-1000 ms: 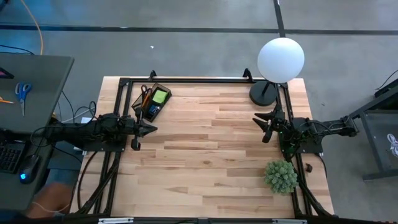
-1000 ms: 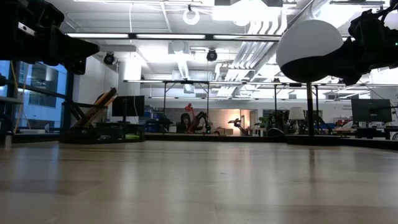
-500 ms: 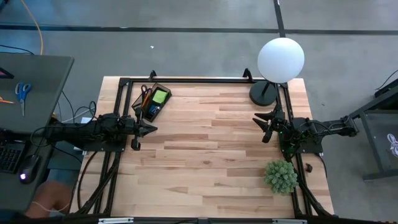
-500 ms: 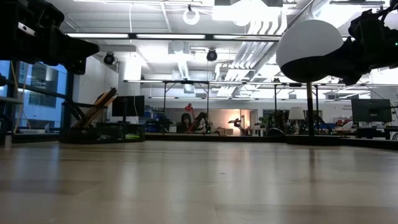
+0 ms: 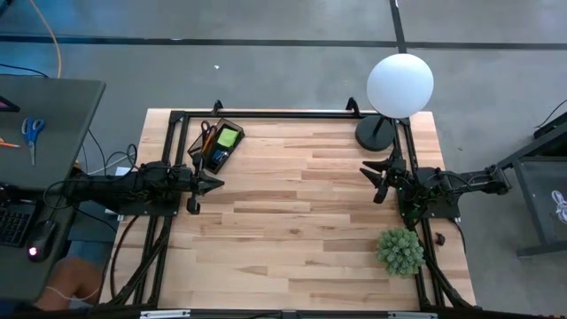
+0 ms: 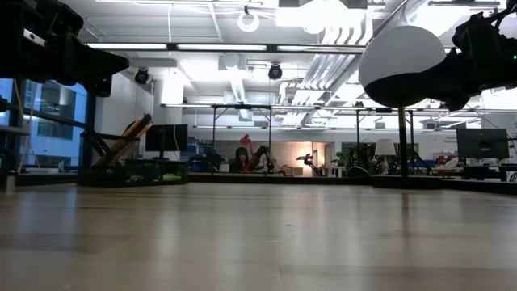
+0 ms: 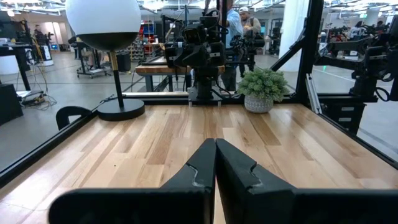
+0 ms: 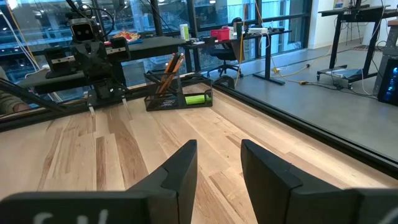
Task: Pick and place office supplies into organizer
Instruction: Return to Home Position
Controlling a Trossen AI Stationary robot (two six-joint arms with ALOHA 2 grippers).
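My black organizer (image 5: 216, 159) sits angled at my table's (image 5: 301, 204) far-left corner, orange pencils (image 5: 205, 134) upright, lime-green sticky-note pad (image 5: 229, 137) inside.

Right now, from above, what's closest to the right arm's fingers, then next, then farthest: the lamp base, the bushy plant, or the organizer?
In the high view, from the right gripper:
1. The lamp base, just above it in the picture, at the table's top-right corner.
2. The plant, same right side, lower down.
3. The organizer, far across the table, top-left.
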